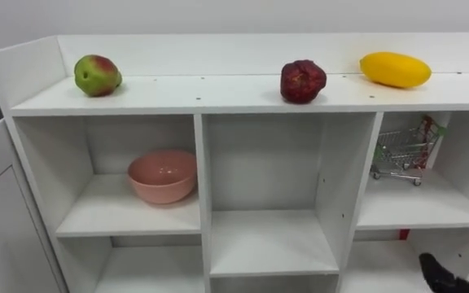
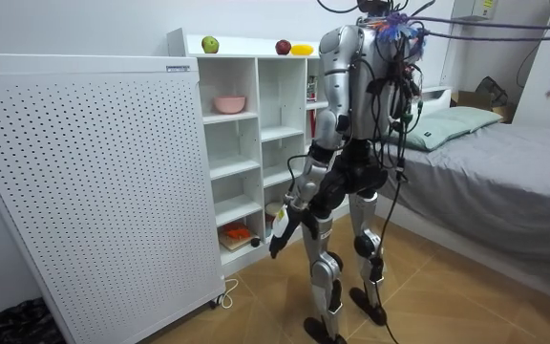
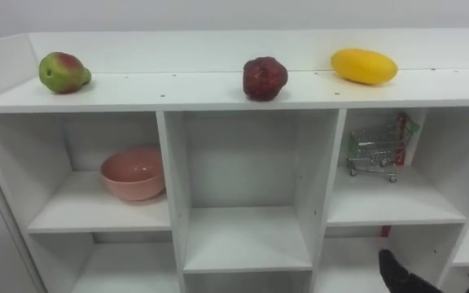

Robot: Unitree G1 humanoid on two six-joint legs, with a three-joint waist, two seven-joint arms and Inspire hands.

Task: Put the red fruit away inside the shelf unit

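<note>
- The white closet (image 1: 204, 163) carries all three fruits on its top ledge. The near edge has no rim, so a careless reach could roll one off.
- A pink bowl (image 1: 163, 176) occupies the upper left compartment and a toy cart (image 1: 404, 150) the upper right.
- Left to right, well apart: green-red fruit (image 1: 97, 75), dark red fruit (image 1: 303, 80), yellow fruit (image 1: 395, 69).
- The right hand (image 3: 401, 275) is low and near at the right; it is open and empty. The left hand (image 2: 283, 232) hangs by the lower shelves.

Eye views taken from head, near closet (image 1: 218, 96), aimed slightly down; room view set far off; closet shared.
</note>
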